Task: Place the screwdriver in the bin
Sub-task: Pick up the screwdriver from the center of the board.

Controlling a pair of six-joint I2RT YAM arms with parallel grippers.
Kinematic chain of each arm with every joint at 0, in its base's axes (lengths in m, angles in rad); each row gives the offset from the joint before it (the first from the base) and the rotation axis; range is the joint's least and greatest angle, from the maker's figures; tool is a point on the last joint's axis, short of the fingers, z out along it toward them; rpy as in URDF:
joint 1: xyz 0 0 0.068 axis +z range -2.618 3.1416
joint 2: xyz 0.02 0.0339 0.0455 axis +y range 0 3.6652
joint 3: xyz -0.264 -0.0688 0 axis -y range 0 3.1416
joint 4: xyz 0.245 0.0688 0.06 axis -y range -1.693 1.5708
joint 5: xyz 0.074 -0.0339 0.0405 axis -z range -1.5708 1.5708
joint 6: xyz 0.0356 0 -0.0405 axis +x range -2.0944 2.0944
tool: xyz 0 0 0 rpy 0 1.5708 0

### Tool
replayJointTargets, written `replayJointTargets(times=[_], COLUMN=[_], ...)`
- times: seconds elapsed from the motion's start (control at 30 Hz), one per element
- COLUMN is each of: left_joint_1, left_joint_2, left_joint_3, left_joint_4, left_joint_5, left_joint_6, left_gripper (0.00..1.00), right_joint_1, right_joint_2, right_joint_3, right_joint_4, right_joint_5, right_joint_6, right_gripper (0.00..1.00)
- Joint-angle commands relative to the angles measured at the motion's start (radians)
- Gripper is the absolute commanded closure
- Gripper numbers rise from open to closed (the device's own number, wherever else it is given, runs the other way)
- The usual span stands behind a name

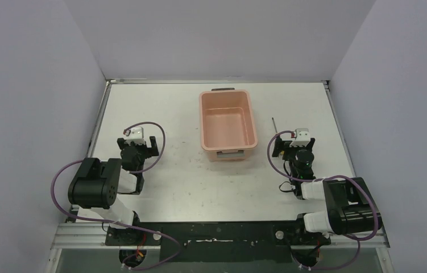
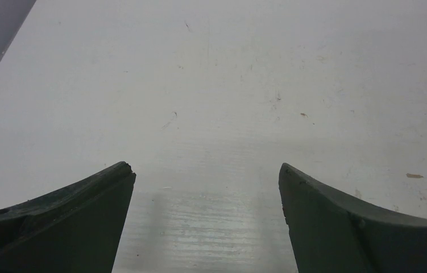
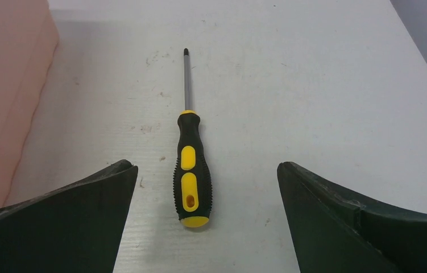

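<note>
The screwdriver (image 3: pixel 191 170) lies flat on the white table, its thin shaft pointing away from me and its black-and-yellow handle nearest. My right gripper (image 3: pixel 205 166) is open, and the handle lies between its fingers, a little left of centre, touching neither. From above, only the shaft (image 1: pixel 274 124) pokes out past the right gripper (image 1: pixel 294 145). The salmon-pink bin (image 1: pixel 227 125) stands empty in the middle, just left of the screwdriver; its wall (image 3: pixel 6 85) fills the left edge of the right wrist view. My left gripper (image 2: pixel 206 166) is open over bare table, left of the bin (image 1: pixel 137 142).
White walls close in the table (image 1: pixel 199 187) on the left, back and right. Purple cables loop beside both wrists. The arm bases sit on a black rail along the near edge.
</note>
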Motion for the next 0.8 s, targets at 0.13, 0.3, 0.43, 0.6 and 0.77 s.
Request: replayJointTargets(times=[0.13,0.3,0.43,0.6,0.77], left_joint_1=[-0.001,-0.001,-0.001,-0.001,-0.001], left_joint_2=[-0.006,-0.004,-0.005,-0.005,-0.005], left_joint_3=[0.018,0.019,0.018,0.018,0.018], left_joint_4=[0.030,0.029,0.029,0.029,0.030], left_joint_5=[0.006,0.006,0.006,0.006,0.006], left_joint_6=[0.009,0.010,0.009,0.010,0.009], left_gripper=[0.03,0.03,0.03,0.03,0.03], right_joint_1=[-0.005,-0.006,-0.005,-0.006,-0.005], right_joint_2=[-0.014,-0.014,-0.015,-0.022,-0.049], right_joint_3=[0.014,0.013,0.012,0.016,0.037], right_joint_4=[0.059,0.061,0.061,0.038,0.005], right_joint_5=[0.034,0.029,0.029,0.058,0.062], right_joint_6=[0.024,0.023,0.022,0.030,0.021], right_gripper=[0.00,0.00,0.00,0.00,0.00])
